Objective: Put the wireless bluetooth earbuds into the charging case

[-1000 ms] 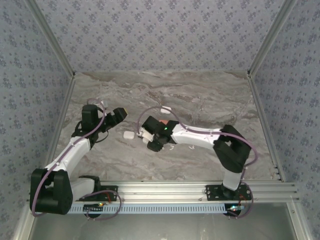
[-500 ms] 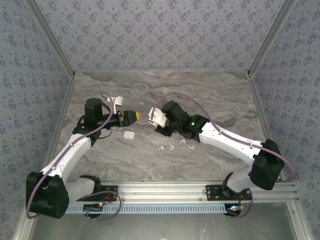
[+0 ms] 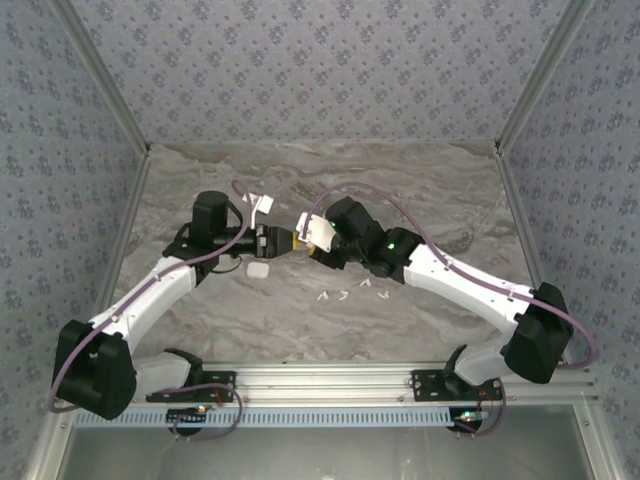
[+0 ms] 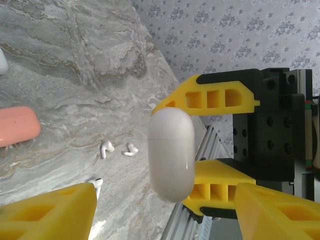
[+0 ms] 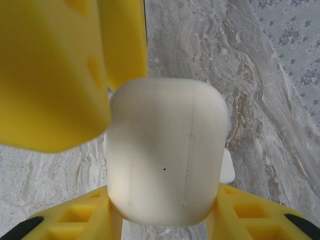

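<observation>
A white charging case [image 5: 165,155] hangs above the table, closed, and my right gripper [image 5: 164,196] is shut on its lower part. From above, that right gripper [image 3: 312,238] meets my left gripper [image 3: 278,240] nose to nose at mid-table. In the left wrist view the case [image 4: 171,154] sits between the right gripper's yellow fingers [image 4: 210,97]. My left gripper [image 4: 167,206] is open, with one finger on each side of the case and a gap to it. White earbuds [image 3: 343,295] lie loose on the marble just in front; three of them [image 4: 106,148] show in the left wrist view.
A second white case [image 3: 258,270] lies on the table below the left gripper. A pink case [image 4: 17,125] rests further off. The aluminium rail [image 3: 330,385] runs along the near edge, and patterned walls [image 3: 100,200] close in the sides and back.
The right arm swung up off the table with the case. The left gripper slid right until it met the case, and its jaws narrowed.
</observation>
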Robot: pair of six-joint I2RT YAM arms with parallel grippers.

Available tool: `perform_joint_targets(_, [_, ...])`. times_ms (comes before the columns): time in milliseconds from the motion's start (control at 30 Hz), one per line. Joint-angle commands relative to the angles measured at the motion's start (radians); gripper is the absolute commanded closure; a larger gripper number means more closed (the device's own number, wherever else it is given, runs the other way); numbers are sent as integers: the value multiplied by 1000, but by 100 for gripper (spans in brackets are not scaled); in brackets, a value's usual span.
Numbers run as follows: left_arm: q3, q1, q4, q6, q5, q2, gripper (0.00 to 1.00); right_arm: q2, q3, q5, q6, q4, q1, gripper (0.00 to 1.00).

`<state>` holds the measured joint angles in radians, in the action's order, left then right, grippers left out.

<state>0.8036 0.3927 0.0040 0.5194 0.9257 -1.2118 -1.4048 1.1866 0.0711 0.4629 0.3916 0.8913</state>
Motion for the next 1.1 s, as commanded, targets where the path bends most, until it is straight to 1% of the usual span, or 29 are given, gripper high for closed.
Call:
perform_joint_targets(0, [35, 18, 52, -2, 28, -12, 35, 26, 36, -27, 8, -5, -2, 56])
perform_joint_targets(167, [40, 45, 91, 13, 34, -33, 42, 26, 38, -37, 0, -7, 1, 56])
perform_joint_targets(467, [53, 63, 97, 5, 42, -57, 68, 31, 36, -39, -11, -1, 1, 55])
perform_joint_targets(500, [54, 63, 98, 5, 41, -57, 70, 33, 36, -41, -13, 1, 0, 54])
perform_joint_targets(633, [52, 63, 105, 9, 27, -54, 72, 44, 34, -61, -26, 12, -14, 47])
perform_joint_targets(700, [44, 63, 119, 15, 10, -48, 74, 64, 33, -78, -37, 22, -33, 40])
perform_joint_targets(733, [36, 63, 140, 22, 0, -43, 75, 76, 30, -102, -38, 29, -47, 36])
perform_joint_targets(867, [5, 64, 225, 34, -47, -20, 84, 150, -2, -242, -93, 30, -125, 30])
perform_joint_targets(933, [-13, 70, 273, 17, -74, 0, 89, 199, -45, -394, -154, 10, -194, 25])
perform_joint_targets(1000, [-31, 83, 317, -14, -103, 26, 91, 242, -78, -551, -230, -38, -268, 21])
perform_joint_targets(1067, [-45, 102, 355, -52, -129, 53, 92, 278, -112, -659, -320, -108, -326, 15])
